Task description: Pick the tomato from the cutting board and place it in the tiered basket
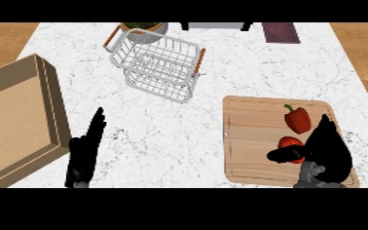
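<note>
The tomato (289, 143) lies on the cutting board (251, 126), toward its near right part, and has not been lifted. The right hand (328, 148) is open beside it. The thumb crooks along the tomato's near side and the fingers (323, 126) stand on its right, but the hand is not yet grasping the tomato, which shows only in part. A red pepper (297, 119) lies just beyond it on the same board, very close (close enough to be nudged by the fingers).

The left hand (86, 148) rests at the near left of the tabletop (237, 73), fingers straight and holding nothing, beside a wooden tray (28, 102).

The tiered basket (158, 63) stands far and to the left, well apart from the board, tilted in this view with its wire tiers open upward.

The main risk lies in the grasp itself. The tomato is round and smooth, and held mostly from the near and right sides it could roll out leftward as the hand rises. The pepper could be dragged along or pushed off the board. The carry is long and diagonal, so a tomato seated poorly could slip on the way. At the basket, the hand could catch the wire rim (183, 44) or a handle (201, 58) and shove the light frame aside.
</note>
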### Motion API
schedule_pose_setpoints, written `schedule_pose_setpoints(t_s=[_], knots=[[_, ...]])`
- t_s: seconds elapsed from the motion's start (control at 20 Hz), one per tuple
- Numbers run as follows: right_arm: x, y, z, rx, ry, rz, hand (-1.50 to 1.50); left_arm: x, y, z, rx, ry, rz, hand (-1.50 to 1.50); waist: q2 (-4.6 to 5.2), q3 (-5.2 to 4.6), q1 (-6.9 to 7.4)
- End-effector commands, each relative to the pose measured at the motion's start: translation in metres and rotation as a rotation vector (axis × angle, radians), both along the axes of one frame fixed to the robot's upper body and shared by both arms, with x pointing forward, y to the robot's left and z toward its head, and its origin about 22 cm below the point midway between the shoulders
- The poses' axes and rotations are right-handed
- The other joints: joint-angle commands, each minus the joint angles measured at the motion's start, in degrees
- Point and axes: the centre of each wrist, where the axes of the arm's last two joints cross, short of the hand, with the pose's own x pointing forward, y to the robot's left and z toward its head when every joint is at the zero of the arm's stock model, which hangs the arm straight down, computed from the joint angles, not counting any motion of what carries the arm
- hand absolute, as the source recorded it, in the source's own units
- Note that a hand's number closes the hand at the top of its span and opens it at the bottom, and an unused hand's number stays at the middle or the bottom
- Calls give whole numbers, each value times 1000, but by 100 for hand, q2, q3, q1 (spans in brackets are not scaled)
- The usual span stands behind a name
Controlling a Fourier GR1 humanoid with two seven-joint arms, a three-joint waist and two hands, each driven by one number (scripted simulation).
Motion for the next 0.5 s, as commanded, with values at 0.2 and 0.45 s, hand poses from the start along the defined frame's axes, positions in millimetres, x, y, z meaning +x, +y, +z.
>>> schedule_pose_setpoints(t_s=[0.2,0.45], knots=[[6,8,-1,40,211,-137,-150,-5,5,-4,3,-1,-5,0,-19,1,-38],[17,-3,-6,71,210,-152,-150,-14,-17,-4,7,10,16,0,-19,6,-20]])
